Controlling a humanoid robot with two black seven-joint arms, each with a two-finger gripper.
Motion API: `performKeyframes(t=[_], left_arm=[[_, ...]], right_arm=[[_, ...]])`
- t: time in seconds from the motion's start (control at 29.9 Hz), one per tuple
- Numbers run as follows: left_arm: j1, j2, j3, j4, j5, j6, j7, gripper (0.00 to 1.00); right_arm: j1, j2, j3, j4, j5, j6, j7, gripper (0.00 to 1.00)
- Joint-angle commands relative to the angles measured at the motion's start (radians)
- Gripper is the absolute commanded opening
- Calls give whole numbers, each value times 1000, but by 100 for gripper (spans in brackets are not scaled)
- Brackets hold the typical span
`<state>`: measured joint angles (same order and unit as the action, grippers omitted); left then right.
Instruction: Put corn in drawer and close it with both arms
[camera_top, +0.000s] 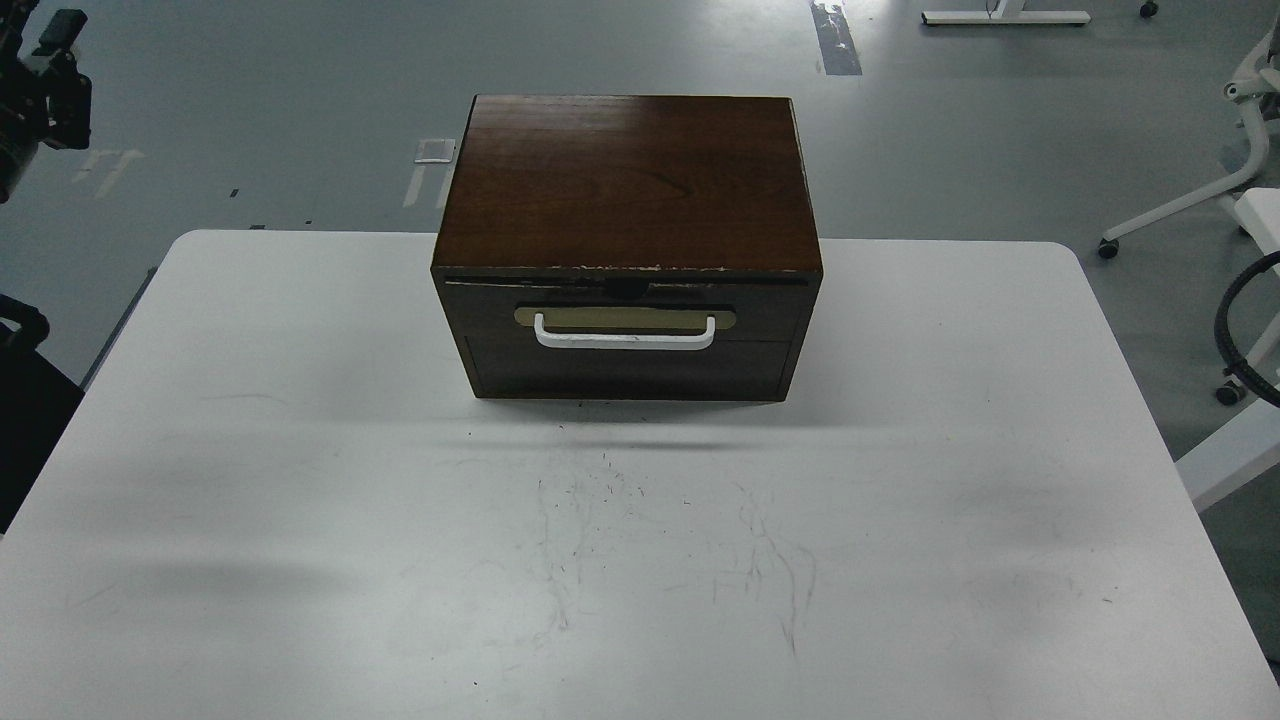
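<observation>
A: Dark brown wooden box (628, 170) at the far middle of the white desk (300, 480). Drawer (630, 355) pushed in, flush with the front; white bar handle (625, 335) on brass plate (625, 318).

B: Corn?

A: Nowhere in sight on desk or box; whereabouts impossible to tell.

B: Arms?

A: Black part of the left arm (40, 90) at the upper left edge, well apart from the box. Left gripper state impossible to tell; right gripper outside the frame.
</observation>
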<state>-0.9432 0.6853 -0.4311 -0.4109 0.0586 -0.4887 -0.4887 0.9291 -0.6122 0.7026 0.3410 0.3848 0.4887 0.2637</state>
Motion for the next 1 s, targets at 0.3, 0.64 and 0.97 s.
performKeyframes(t=[0.3,0.64,0.97], left_arm=[[17,-128,-12,129,-86,0,0,95],[61,-133,-77,138,-247,0,33,96],[80,-144,-104,138,-284,0,101,96]], right_arm=[[-27,57,-8,24,0,0,-12,100],[-50,86,-15,105,5,0,-12,100],[14,186,-32,-17,5,0,-52,100]])
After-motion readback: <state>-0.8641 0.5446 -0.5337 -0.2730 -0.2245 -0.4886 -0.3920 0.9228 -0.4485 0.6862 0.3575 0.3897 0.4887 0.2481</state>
